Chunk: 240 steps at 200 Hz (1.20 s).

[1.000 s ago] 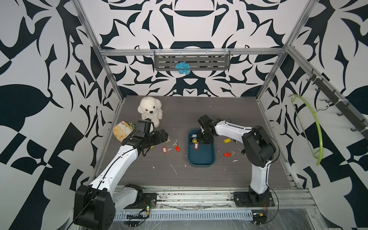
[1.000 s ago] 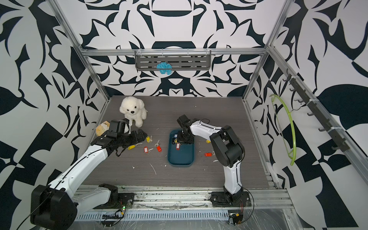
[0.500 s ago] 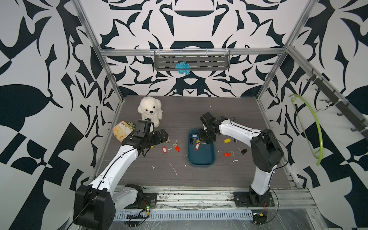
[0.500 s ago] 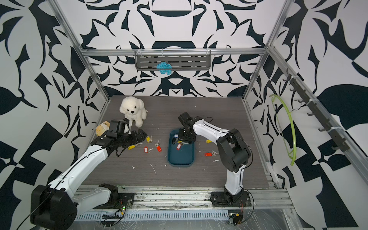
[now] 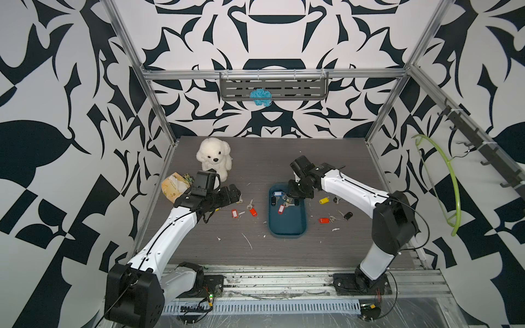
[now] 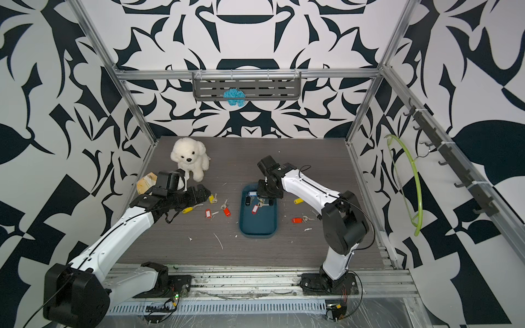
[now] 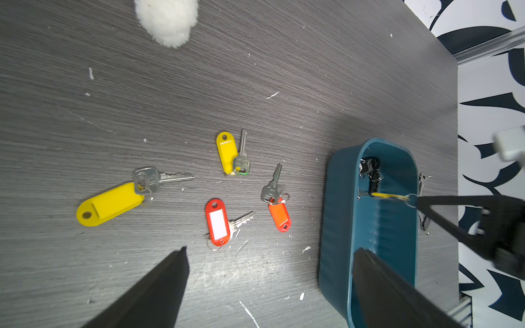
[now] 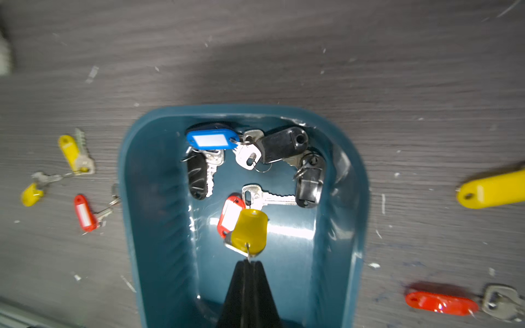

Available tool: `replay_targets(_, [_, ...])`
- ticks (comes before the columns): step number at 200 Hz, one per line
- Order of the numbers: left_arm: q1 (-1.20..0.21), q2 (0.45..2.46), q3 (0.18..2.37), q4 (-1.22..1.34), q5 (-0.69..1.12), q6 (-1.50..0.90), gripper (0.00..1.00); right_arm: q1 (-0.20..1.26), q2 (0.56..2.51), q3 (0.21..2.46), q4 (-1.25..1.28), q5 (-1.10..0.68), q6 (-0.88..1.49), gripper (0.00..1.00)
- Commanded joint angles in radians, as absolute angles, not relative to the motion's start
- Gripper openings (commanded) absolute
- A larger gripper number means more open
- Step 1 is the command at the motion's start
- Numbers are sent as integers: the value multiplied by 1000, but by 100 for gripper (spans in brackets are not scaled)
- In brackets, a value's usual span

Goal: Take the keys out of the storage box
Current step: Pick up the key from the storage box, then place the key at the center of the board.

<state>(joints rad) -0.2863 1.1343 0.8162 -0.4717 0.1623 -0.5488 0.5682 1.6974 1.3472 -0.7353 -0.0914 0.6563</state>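
Cataloguing from the largest item down, we list first the grey wood-grain tabletop [image 5: 284,159], which bears the shallow dark teal plastic storage box [image 5: 287,228] near its middle.

Next comes the left gripper [image 7: 271,251]. Its black fingers are spread wide and empty, and it hovers beside the box above four tagged keys [image 7: 227,153] lying outside it.

Then comes the right gripper [image 8: 249,262]. Its fingers are pressed together, pinching the wire ring of a yellow-tagged metal key [image 8: 250,235] that dangles over the box interior.

In the box we count:
- a blue-tagged key [image 8: 213,139]
- three black plastic fobs [image 8: 284,144]
- a red-tagged silver key [image 8: 228,210]

We judge the step in hand to be lifting one key out, with the task roughly half done. The next move calls for carrying the pinched key over the box wall to bare table, then parting the fingers. The hold on the ring is slight, so we expect some swing.
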Motion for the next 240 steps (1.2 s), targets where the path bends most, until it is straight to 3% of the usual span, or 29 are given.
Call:
replay_targets(1, [-295,1138,810,-463,178,-531,98,506,1586,1352,-784,-63,621,0])
replay_targets(59, [-322,1144,813,-465,175,-526,97,204,1417,1254,-840,-89,524,0])
replay_targets(129, [-357,1156,818,-473,162,-520,96,-76,1384,1077,-798,-49,473,0])
replay_targets(214, [-406,1175,826,-493,137,-518,95,-196,1523,1016,-670,-58,495,0])
replay_targets(220, [-411,1176,828,-495,136,-518,95,-197,1533,1019,-669,-59,495,5])
replay_targets(240, [-430,1173,834,-508,119,-519,95,-198,1549,1023,-670,-65,493,37])
